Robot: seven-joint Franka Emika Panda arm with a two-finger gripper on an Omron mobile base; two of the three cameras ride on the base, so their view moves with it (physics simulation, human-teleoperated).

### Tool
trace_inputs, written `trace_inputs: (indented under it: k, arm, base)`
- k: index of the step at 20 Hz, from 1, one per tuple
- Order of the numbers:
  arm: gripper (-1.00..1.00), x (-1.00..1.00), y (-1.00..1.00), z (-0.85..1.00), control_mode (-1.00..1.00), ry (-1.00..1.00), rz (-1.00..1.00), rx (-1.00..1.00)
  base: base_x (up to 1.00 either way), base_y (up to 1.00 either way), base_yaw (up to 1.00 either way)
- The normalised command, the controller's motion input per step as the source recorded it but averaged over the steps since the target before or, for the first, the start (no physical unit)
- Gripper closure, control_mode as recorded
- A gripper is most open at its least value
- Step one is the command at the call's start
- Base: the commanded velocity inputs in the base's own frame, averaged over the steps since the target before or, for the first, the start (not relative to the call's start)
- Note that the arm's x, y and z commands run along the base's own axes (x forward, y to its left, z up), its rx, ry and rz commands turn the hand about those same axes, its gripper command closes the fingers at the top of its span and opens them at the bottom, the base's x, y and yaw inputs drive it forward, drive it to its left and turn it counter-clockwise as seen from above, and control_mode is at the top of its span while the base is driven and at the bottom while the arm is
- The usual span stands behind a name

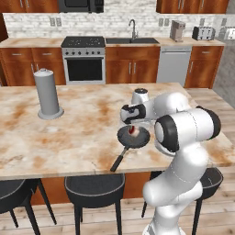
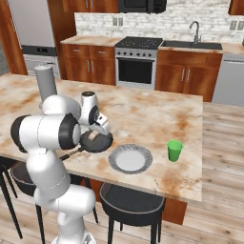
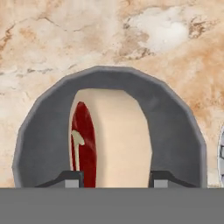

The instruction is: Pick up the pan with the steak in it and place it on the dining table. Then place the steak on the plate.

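Presently the tool [image 3: 111,178] is lowered into the pan [image 3: 43,131], its two tips set on either side of the steak [image 3: 109,135]. From the hand view the meat is seen standing on edge between the tips, its pale fat flank turned to the camera and its red face with the white bone mark turned to one side. Whether the tips already press the meat or are a little clear of it cannot be told, so the grip is left unjudged. The arrangement fits the second half of the task: the pan is set down on the desk [image 1: 55,137], near its front edge and toward the right end, so only the transfer of the steak to the plate [image 2: 130,158] appears to be left.

The tilted, edge-on pose of the steak is given by the hand view alone; in the left base view just a red scrap [image 1: 132,130] is made out under the wrist above the pan [image 1: 133,137], whose handle [image 1: 119,159] is pointed at the front edge. The plate is disclosed fully by the right base view, just beside the pan [image 2: 96,141] on its right, with a green cup [image 2: 175,150] further along. A grey canister [image 1: 47,94] is shown well apart, toward the left end.
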Motion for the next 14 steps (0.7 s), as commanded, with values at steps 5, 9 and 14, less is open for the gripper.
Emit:
trace_inputs:
  k: [5,9,14]
  arm:
    - [1.0,-0.21,-0.49,0.42,-1.0,0.0,-0.11,0.0]
    - [1.0,-0.31,-0.71,0.22,-1.0,-0.03,-0.08,0.0]
    - [1.0,-0.31,-0.7,0.01,-1.0,-0.1,-0.02,0.03]
  base:
    - [0.0,0.0,0.0]
    - [0.0,0.0,0.0]
    - [0.0,0.0,0.0]
